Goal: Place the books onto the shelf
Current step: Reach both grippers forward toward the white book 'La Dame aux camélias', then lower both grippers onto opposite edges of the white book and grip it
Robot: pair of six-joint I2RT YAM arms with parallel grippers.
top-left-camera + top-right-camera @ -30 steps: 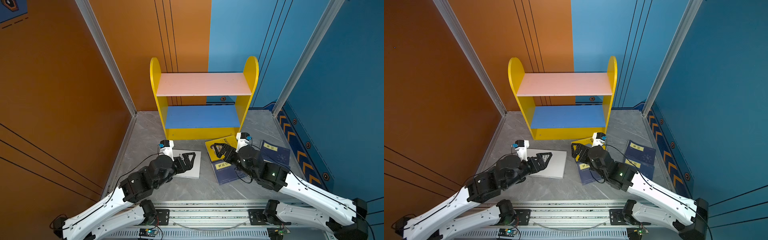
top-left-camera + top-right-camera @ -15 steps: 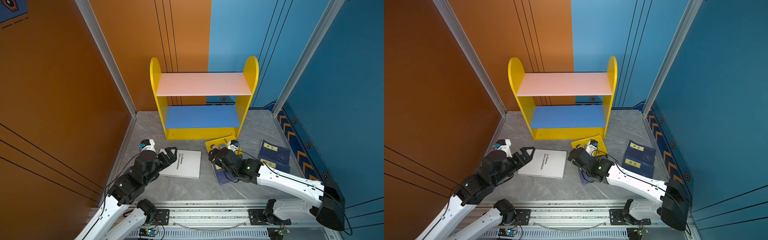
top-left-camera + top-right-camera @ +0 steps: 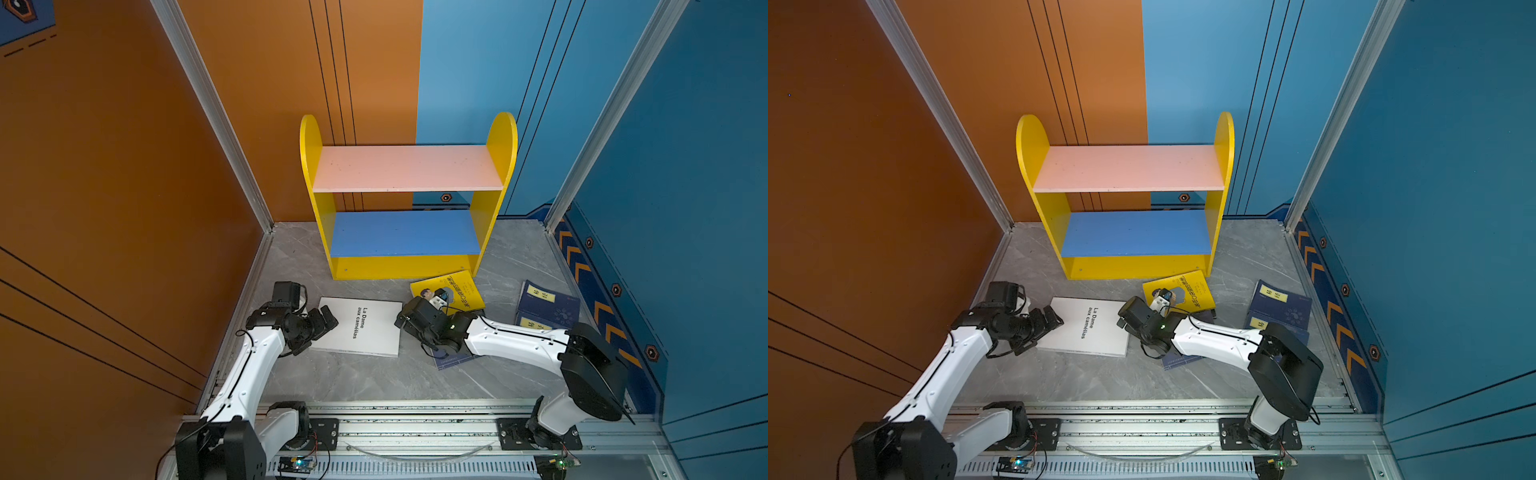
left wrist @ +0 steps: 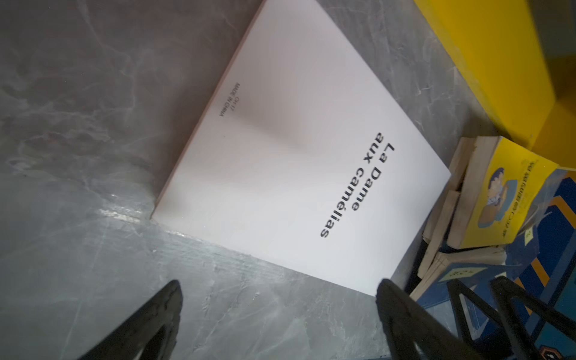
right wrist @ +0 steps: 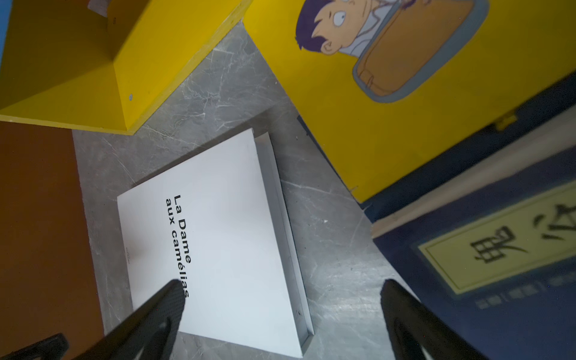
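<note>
The shelf (image 3: 409, 168) (image 3: 1129, 166) stands at the back with bare pink and blue boards. A large white book (image 3: 365, 332) (image 3: 1096, 332) (image 4: 296, 156) (image 5: 218, 243) lies flat in front of it. My left gripper (image 3: 329, 319) (image 3: 1054, 321) (image 4: 277, 286) is open, low at that book's left edge. My right gripper (image 3: 400, 323) (image 3: 1121, 318) (image 5: 282, 286) is open at its right edge, one finger over the cover. A yellow cartoon book (image 3: 457, 289) (image 5: 405, 131) and navy books (image 3: 548, 305) (image 5: 498, 249) lie to the right.
Another navy book (image 3: 451, 360) lies partly under my right arm. An orange wall (image 3: 124, 208) closes the left side and a blue wall (image 3: 685, 208) the right. The metal rail (image 3: 415, 419) with both arm bases runs along the front.
My left gripper drew back leftward off the white book to its left edge. My right gripper moved left from above the yellow and navy books to the white book's right edge. Both stayed open.
</note>
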